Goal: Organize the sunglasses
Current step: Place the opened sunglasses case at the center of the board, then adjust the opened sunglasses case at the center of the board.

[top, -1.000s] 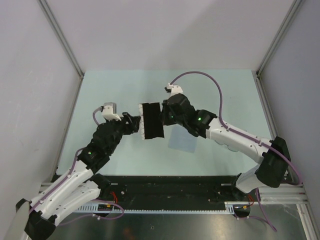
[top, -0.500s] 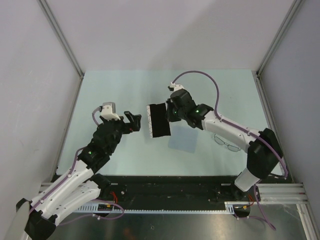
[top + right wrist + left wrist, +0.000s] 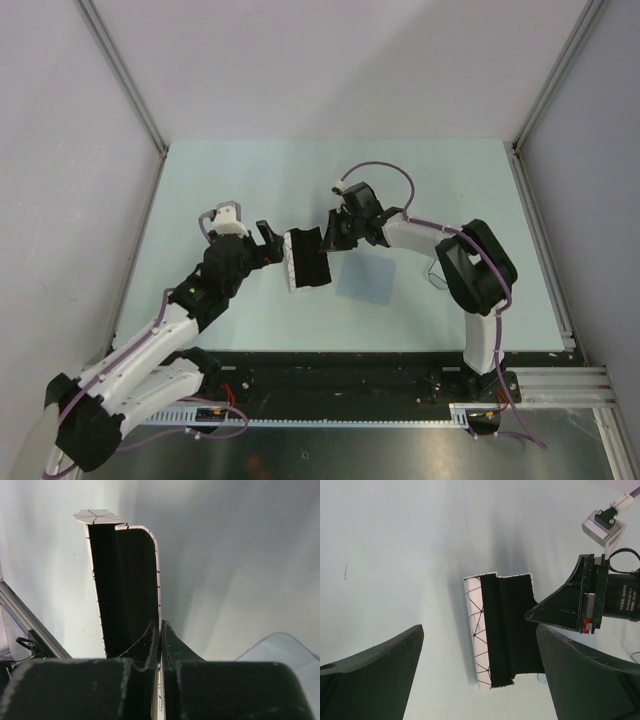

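1. The pale green table [image 3: 250,180] has both arms bolted at its near edge.
2. The open glasses case [image 3: 305,258], black inside and white with thin lines outside, is mid-table between the two grippers.
3. A translucent bluish cloth [image 3: 366,278] lies flat just right of the case.
4. The right gripper [image 3: 160,630] is pinched tight on the case's thin wall.
5. The left gripper [image 3: 270,243] is spread wide just left of the case, not touching it.
6. A thin wire frame [image 3: 436,272], seemingly the glasses, shows beside the right arm, well apart from the case.
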`<state>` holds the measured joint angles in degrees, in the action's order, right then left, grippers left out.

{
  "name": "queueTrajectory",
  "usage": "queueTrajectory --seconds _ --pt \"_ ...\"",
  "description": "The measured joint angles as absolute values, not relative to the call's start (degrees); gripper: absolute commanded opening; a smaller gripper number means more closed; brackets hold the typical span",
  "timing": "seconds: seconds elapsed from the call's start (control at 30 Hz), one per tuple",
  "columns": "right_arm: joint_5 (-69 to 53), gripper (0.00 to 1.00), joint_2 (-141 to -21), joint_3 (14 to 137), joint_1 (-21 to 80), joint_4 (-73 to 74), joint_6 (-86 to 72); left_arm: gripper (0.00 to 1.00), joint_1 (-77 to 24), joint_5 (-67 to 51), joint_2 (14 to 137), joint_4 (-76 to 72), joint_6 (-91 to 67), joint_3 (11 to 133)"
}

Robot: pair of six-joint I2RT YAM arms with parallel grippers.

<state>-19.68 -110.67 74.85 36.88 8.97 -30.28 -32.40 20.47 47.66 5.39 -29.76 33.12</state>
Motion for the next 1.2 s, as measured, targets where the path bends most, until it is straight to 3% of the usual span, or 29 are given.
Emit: queueTrajectory --seconds 0.2,0.4,0.53,0.8,1.2 --pt "-23.46 0.25 -115.74 74.83 35.99 5.34 -33.26 1.00 -30.28 16.58 55.44 6.72 -31.64 34.24" --pt "-23.09 0.55 -116.71 74.83 35.86 4.45 -34.15 1.00 -29.78 14.31 63.29 7.05 -32.16 37.10" --pt "-20.67 0.62 -116.68 74.85 35.88 4.86 -33.34 1.00 -29.69 13.28 68.10 7.07 -32.21 39.13" --pt "-10.11 0.40 -112.55 74.85 37.45 7.49 -29.80 0.95 -29.67 13.82 75.99 7.07 -33.06 42.59" --pt "-1.32 0.17 -106.37 74.85 44.82 8.08 -25.69 0.67 -28.38 14.26 87.88 6.98 -34.61 47.07"
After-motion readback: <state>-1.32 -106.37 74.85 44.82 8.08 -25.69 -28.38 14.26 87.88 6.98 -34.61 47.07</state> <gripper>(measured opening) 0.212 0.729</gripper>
